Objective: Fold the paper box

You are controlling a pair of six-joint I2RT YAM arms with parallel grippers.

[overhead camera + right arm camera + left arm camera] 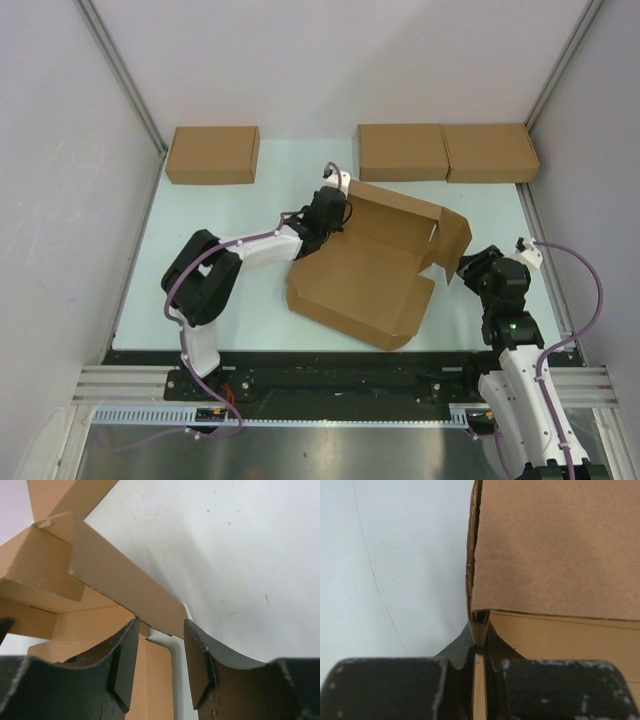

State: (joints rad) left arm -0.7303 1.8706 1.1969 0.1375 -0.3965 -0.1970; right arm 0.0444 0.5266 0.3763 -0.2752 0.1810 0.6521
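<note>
Left gripper [479, 642] clamps wall of one brown corrugated-cardboard paper box [360, 280] | right gripper [161, 630] jaws apart at its flap | three compact brown cardboard boxes [212, 154] [402, 151] [490, 152] beyond

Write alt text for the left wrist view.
The left fingers are closed tight on a thin edge of the paper box. Its brown cardboard fills the right half of the view; the pale table fills the left.

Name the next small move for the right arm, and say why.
Probably shut the right pincer on the flap of the paper box. The flap's edge sits in its open gap, and the left pincer clamps another wall, which should steady the box.
</note>
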